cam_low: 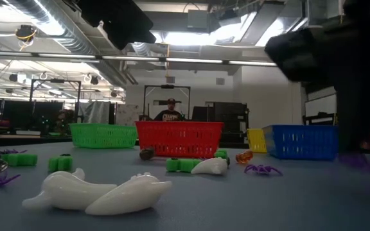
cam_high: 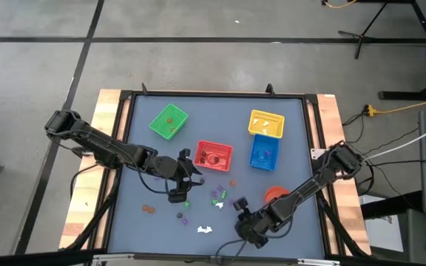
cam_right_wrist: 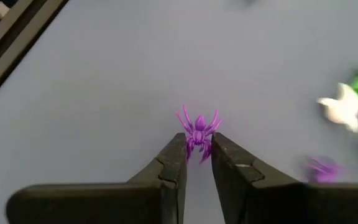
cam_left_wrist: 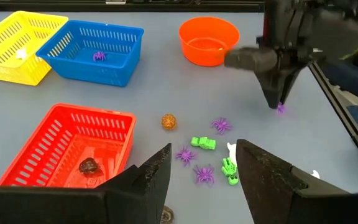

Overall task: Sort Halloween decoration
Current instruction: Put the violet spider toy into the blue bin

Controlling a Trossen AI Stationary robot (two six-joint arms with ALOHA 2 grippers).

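Tiny Halloween trinkets lie scattered on the blue-grey table: purple spiders [cam_left_wrist: 185, 154], green pieces [cam_left_wrist: 202, 143], an orange ball [cam_left_wrist: 168, 121] and white ghosts [cam_low: 95, 192]. My right gripper [cam_right_wrist: 197, 148] points down near the table's near-right part [cam_high: 241, 208] and is shut on one purple spider [cam_right_wrist: 197, 132]. My left gripper [cam_left_wrist: 201, 171] is open and hovers over the trinkets in the middle of the table [cam_high: 177, 181], touching nothing. A dark trinket [cam_left_wrist: 89, 165] lies in the red basket, a purple spider [cam_left_wrist: 99, 56] in the blue one. My right gripper pinches the purple spider by its rear end [cam_right_wrist: 199, 144] between the two fingertips [cam_right_wrist: 178, 149], coming from above and pointing down. The spider's legs and front stick out past the tips. Whether it is lifted clear of the table I cannot tell.
Green basket [cam_high: 168, 122], red basket [cam_high: 213, 155], yellow basket [cam_high: 266, 123] and blue basket [cam_high: 263, 154] stand toward the far side. An orange-red bowl [cam_high: 276, 193] sits beside my right arm. A person [cam_low: 169, 114] stands in the room beyond the table.
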